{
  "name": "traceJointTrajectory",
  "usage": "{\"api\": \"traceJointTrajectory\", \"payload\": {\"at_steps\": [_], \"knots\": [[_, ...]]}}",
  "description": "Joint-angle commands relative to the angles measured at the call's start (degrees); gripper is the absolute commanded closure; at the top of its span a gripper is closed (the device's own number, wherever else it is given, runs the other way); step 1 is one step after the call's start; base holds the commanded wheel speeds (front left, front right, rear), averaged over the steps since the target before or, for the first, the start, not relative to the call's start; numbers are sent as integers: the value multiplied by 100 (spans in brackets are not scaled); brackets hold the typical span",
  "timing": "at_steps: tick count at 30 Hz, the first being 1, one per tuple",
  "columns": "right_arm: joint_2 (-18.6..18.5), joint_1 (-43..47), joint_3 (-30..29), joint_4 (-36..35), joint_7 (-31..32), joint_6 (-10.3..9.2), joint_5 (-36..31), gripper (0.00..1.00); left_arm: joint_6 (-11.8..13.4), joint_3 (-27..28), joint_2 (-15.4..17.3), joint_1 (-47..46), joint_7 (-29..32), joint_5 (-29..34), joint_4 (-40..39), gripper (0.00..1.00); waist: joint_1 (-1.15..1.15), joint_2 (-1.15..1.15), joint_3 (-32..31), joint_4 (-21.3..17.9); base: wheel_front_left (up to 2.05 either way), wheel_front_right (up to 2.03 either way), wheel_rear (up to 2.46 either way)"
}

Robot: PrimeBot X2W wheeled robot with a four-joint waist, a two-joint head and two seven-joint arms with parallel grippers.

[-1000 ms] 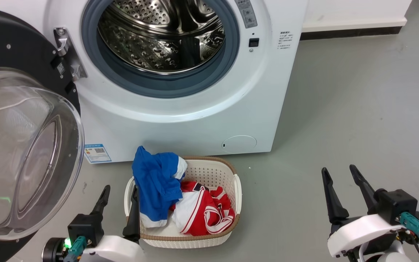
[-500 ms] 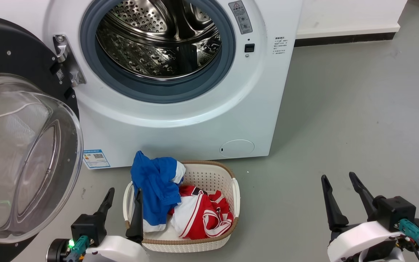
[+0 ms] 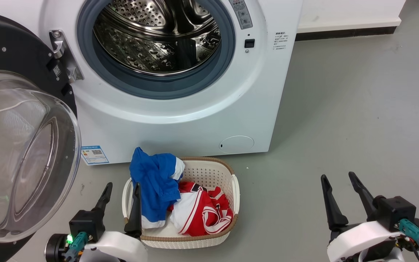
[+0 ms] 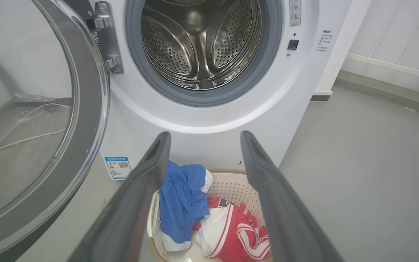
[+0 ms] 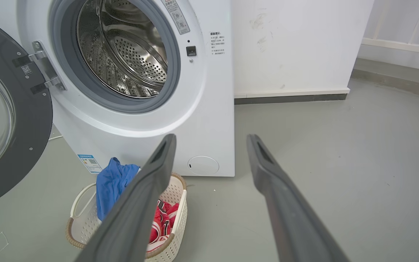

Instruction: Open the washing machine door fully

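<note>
The white washing machine (image 3: 180,120) stands ahead with its steel drum (image 3: 158,36) exposed inside the grey gasket. The washing machine door (image 3: 20,145) is swung wide out to the left on its metal hinge (image 3: 62,54), its clear glass bowl bulging toward me; it appears again at the washing machine door (image 4: 42,120) and the washing machine door (image 5: 9,120). My left gripper (image 3: 121,186) hangs open low at the left, beside the door's lower edge and touching nothing. Low at the right, my right gripper (image 3: 337,175) is open and empty too.
A white laundry basket (image 3: 227,174) with blue and red clothes (image 3: 158,182) sits on the grey floor before the machine, right next to my left gripper. A white wall with dark skirting (image 3: 347,32) runs at the back right. A cable (image 4: 16,138) lies on the floor behind the door.
The whole picture shifts slightly down and then back up, so the camera moved. Door, basket and both grippers keep their places relative to each other.
</note>
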Motion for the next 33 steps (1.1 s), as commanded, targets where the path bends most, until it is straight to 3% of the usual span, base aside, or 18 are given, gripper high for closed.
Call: {"api": "traceJointTrajectory", "payload": {"at_steps": [1, 2, 3, 6, 33], "knots": [[6, -62, 2, 1, -40, -1, 7, 0, 25, 0, 32, -92, -32, 5, 5, 0, 0, -1, 8, 4, 0, 0, 0], [6, -68, 2, 5, -38, -1, 4, 0, 32, -5, 30, -95, -38, 7, 12, 0, 0, -1, 9, 5, 0, 0, 0], [6, -73, -1, 8, -42, -1, 5, 100, 38, -12, 27, -96, -43, 2, 12, 100, 0, -1, 10, 7, 0, 0, 0], [1, 52, 11, 141, -9, 0, 27, 100, -1, -30, -18, 51, -16, 1, 143, 100, 0, -1, 11, 5, 0, 0, 0], [-138, -182, -99, 352, 265, 0, 3012, 100, -288, 431, -168, -148, 595, -2645, 210, 100, 0, -1, -26, 100, 0, 0, 0]]}}
